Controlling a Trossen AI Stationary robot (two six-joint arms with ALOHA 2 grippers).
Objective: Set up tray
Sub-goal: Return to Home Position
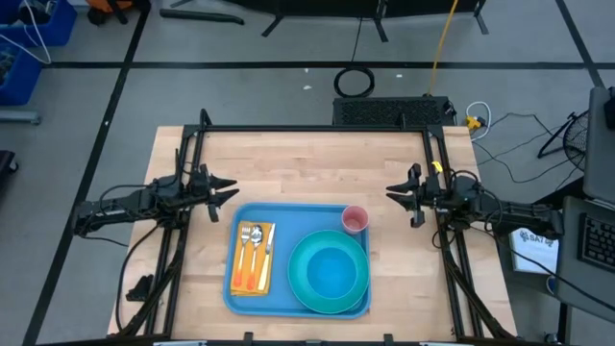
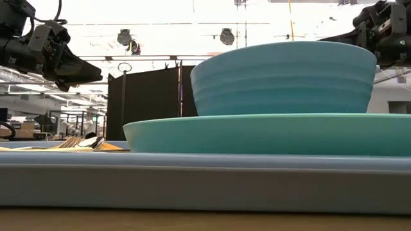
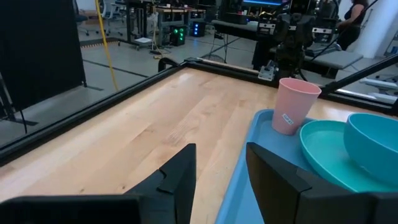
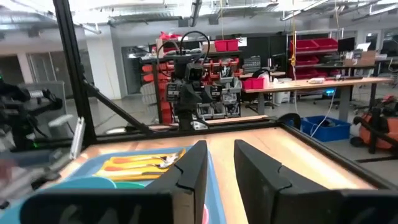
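The light-blue tray (image 1: 288,217) lies flat on the wooden table's near middle, and its rim (image 2: 192,186) fills the low view. On it sit a teal plate (image 1: 306,288) carrying a teal bowl (image 1: 332,271), a pink cup (image 1: 355,219) upright in the far right corner, and a yellow-orange napkin (image 1: 240,279) bearing cutlery (image 1: 255,245). My left gripper (image 1: 229,192) hovers open above the table just left of the tray's far left corner. My right gripper (image 1: 392,193) hovers mostly shut right of the cup. Neither touches anything.
Bare wood lies beyond the tray toward the far edge (image 1: 317,159) and on both sides. A black frame (image 1: 317,128) borders the table's far and side edges. Both arms (image 2: 58,61) (image 2: 385,29) hang well above the table in the low view.
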